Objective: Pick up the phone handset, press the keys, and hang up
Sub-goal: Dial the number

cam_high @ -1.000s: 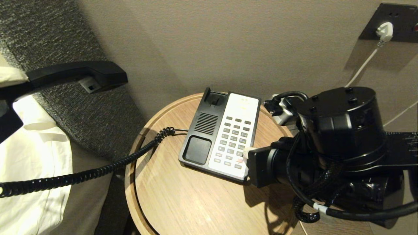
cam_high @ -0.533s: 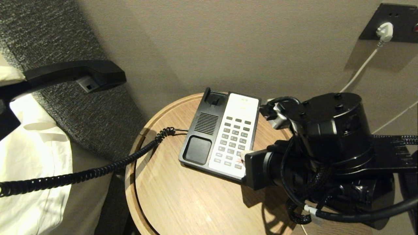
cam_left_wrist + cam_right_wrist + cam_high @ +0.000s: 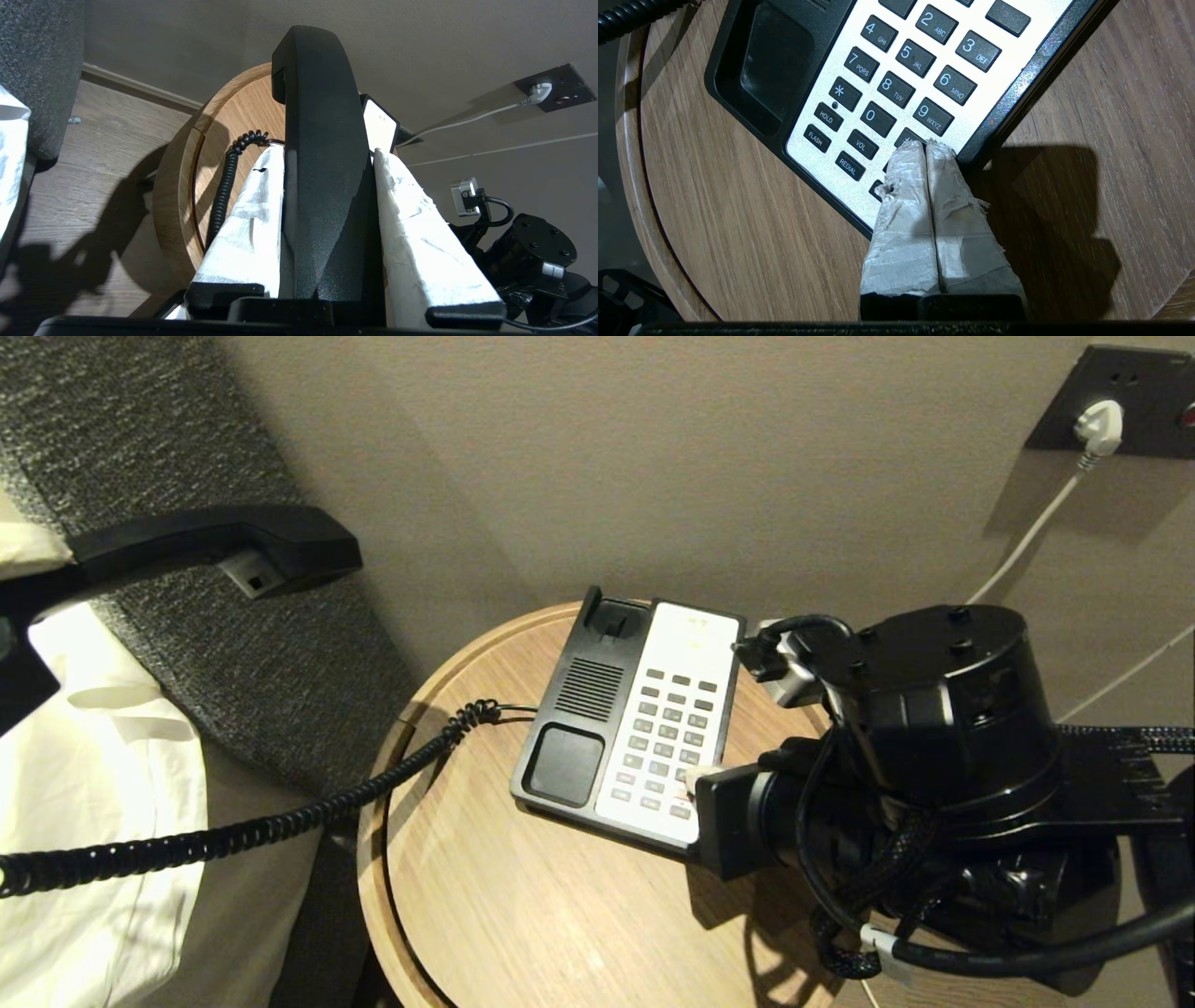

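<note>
Shifted since the earlier frame: right tool (image 3: 927, 145) closer in over the phone base (image 3: 571, 709) near-right corner, tips now down on the bottom key rows; handset held aloft as before. Landmark = phone base, sitting on the round wooden worktop (image 3: 523, 905). Keys (image 3: 903, 81) spread away from the right tool tips toward the base's far end, the "#" key directly under the tips, "9" just beyond, reddish key hidden under the tool. Right tool clenched, taped fingers (image 3: 901, 196) pressed together as one poker, nothing grasped. Right arm reaching across from the base's right side, wrist low, tool slanted down onto the faceplate. Phone handset (image 3: 322, 154) off the base, well to its left and raised over the bed edge, long axis running roughly toward the base, coiled cord (image 3: 280, 826) trailing back to the base's left side. Left tool (image 3: 327, 182) grasping the phone handset between its white pads, level, parked. Cradle empty; hang-up not yet done. Right arm nearer the keys, so key pressing likely its job.
</note>
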Available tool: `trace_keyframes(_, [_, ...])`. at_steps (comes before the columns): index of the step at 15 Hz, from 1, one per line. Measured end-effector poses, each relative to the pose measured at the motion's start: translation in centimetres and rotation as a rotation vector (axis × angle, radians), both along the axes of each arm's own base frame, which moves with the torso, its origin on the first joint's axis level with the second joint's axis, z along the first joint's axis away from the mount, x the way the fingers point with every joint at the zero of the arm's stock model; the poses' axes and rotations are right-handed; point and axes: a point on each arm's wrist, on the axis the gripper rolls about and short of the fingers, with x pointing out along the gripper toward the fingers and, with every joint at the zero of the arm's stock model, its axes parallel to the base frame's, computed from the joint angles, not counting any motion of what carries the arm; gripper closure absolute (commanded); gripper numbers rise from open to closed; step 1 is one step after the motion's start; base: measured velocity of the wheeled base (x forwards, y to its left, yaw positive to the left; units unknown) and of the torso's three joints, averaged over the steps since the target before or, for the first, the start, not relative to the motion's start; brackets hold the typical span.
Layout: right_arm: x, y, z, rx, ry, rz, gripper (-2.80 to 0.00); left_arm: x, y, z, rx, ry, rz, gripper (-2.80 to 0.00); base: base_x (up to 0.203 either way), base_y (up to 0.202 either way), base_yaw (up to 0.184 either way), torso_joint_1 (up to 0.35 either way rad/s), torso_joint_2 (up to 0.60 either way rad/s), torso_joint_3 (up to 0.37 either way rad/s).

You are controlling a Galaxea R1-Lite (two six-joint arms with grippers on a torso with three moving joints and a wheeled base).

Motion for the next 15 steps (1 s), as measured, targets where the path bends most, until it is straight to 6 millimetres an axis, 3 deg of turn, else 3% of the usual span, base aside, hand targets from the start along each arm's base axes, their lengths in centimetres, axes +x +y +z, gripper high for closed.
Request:
trace_keyframes(9, [0.22, 0.15, -0.88, -0.04, 0.003, -0.014, 0.0, -0.24, 0.22, -0.32, 0.002, 0.002, 0.0, 0.0, 0.0, 0.0, 0.0, 0.0, 0.0, 0.0])
trace_keyframes(15, [-0.16, -0.36, -0.07, -0.007, -0.003, -0.018, 0.0, -0.3, 0.28, -0.49, 0.004, 0.004, 0.0, 0.0, 0.0, 0.0, 0.0, 0.0, 0.0, 0.0])
